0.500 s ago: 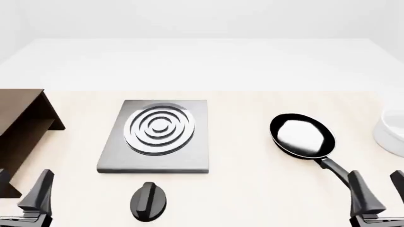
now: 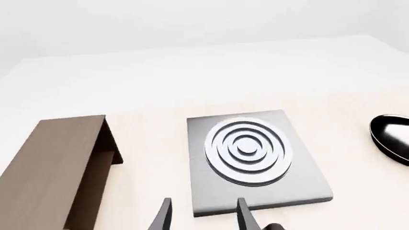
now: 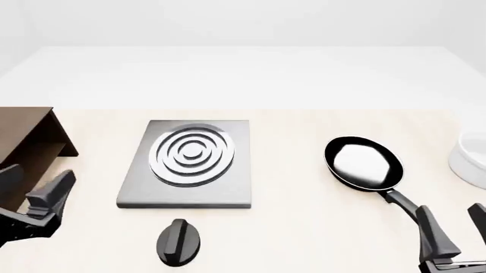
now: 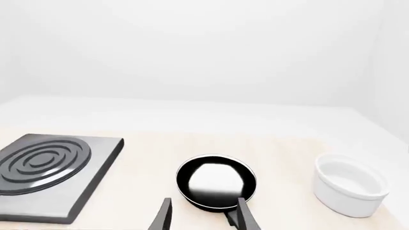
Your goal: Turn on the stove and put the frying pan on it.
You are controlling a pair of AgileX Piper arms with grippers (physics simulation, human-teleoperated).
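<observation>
the table holds everything, and nothing is in place yet. the stove lies flat left of centre with a bare burner, and the brown shelf stands just off to its left. the frying pan sits well to the right of the stove, flat on the table. its long axis runs from the bowl of the pan back toward the near right corner, so the handle points at the right gripper. the white bowl is near the pan's far right side.

the right gripper has its fingers spread and empty, with the handle end just beside or between them, can't tell which. risk here: a grab that far out on a long handle probably lets the pan droop or twist, and a wide swing could clip the bowl.

the left gripper is also spread and empty, in front of the shelf, well apart from the knob. the knob is small and low, so i'd guess the fingers could slide off it or shove it across the table without turning it.
</observation>
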